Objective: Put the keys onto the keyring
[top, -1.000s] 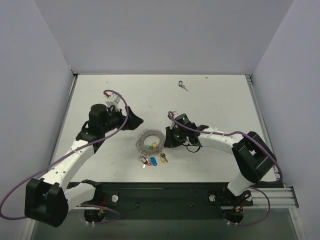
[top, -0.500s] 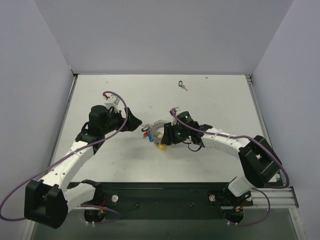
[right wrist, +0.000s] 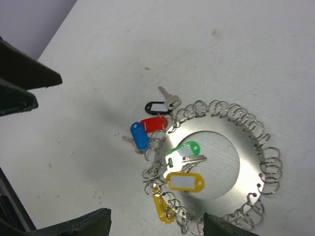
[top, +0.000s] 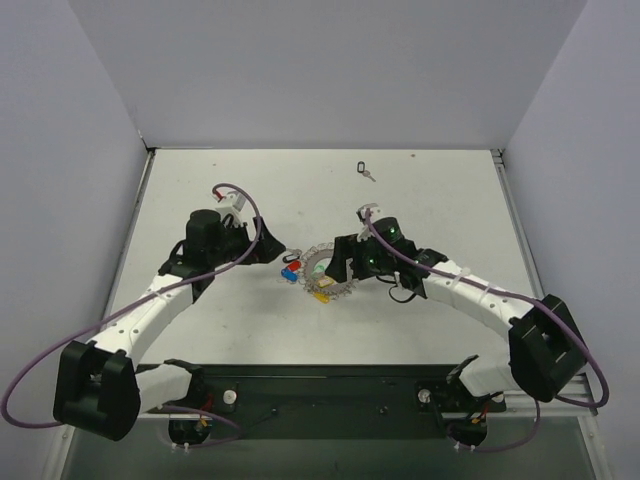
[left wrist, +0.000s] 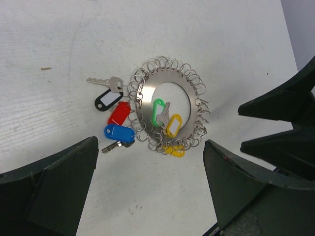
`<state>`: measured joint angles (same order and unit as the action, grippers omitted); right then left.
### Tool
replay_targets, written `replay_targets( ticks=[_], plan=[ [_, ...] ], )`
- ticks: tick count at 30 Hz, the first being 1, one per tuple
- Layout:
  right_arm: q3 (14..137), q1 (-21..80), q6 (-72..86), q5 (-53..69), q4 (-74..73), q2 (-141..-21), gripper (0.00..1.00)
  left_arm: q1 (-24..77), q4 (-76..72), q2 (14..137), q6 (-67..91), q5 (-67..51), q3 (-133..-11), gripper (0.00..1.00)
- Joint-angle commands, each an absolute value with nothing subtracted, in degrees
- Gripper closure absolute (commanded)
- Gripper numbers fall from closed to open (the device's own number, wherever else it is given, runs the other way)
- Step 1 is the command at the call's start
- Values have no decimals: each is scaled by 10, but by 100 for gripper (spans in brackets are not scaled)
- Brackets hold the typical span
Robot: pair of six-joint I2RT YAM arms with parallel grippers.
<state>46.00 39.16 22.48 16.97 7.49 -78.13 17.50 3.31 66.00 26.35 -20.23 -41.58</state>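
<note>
Left wrist: keyring (left wrist: 170, 77) flat on tbl (left wrist: 59, 49).

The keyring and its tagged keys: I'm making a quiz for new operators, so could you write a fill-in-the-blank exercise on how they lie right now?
1. Inside the hole of the keyring lie the green tag and a ___ tag.
2. Outside the keyring, between the black tag and the blue tag, lies the ___ tag.
3. Neither holds anything: the left pincer and the right pincer both stand ___.

Missing words: yellow; red; open.
</note>
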Motion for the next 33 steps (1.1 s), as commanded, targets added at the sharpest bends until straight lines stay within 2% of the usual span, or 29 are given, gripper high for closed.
replay_targets(
  ticks=[1, 13, 22, 33],
  plan=[
    [481, 331, 249, 186, 69, -787, 27, 175, 28, 685, 263, -218, -441, 3],
    [509, 289, 243, 201, 72, -829, 27, 186, 18, 779, 270, -234, -477, 3],
    [564, 267, 229, 194, 64, -911, 27, 205, -26, 873, 262, -237, -537, 3],
    [645, 257, 230, 188, 48, -1005, 30, 207, -14, 965, 249, -243, -611, 3]
  ],
)
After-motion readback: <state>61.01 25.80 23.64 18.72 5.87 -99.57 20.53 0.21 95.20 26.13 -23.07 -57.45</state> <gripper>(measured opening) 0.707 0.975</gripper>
